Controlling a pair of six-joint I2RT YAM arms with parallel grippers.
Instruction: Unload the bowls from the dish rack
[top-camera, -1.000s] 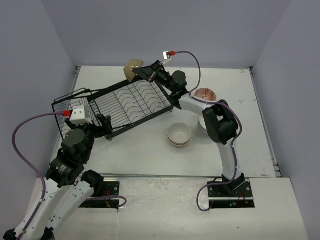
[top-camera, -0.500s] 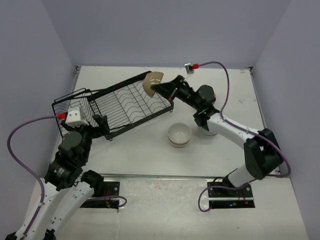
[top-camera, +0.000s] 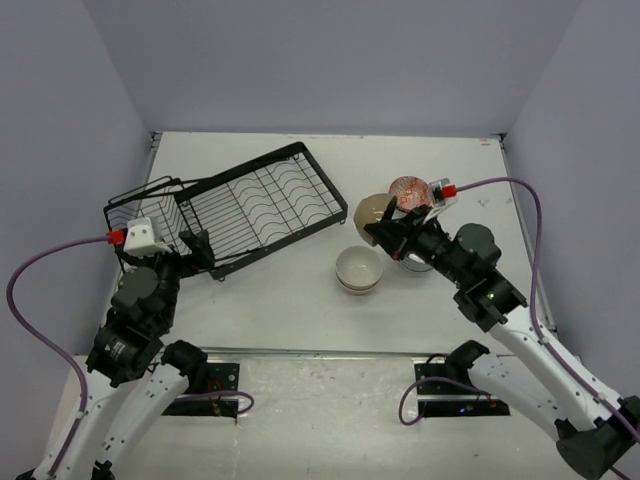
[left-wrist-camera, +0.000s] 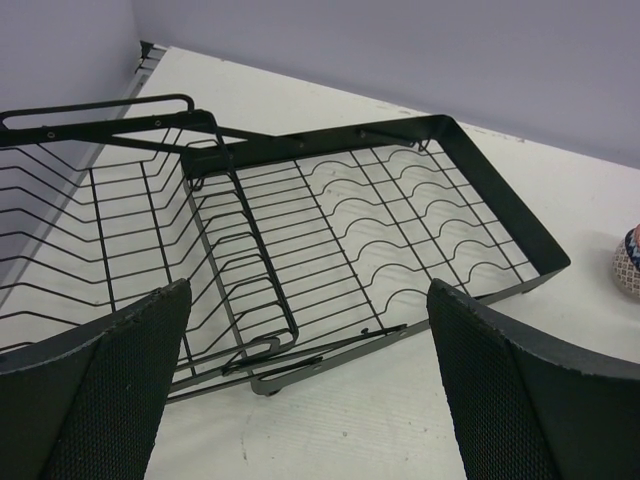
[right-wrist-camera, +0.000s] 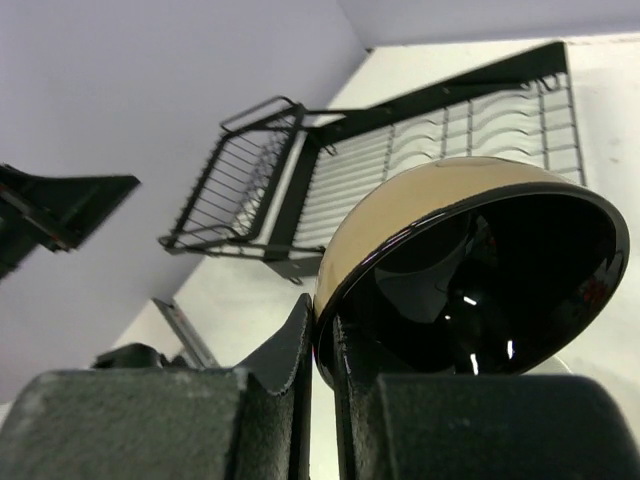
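Beige bowl (right-wrist-camera: 420, 210) in right tool (right-wrist-camera: 322, 350)

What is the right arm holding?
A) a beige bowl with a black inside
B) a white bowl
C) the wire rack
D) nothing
A: the right fingers pinch the rim of a beige bowl, whose inside shows glossy black in the wrist view.

Beige bowl (top-camera: 371, 212) tilted (black inside).
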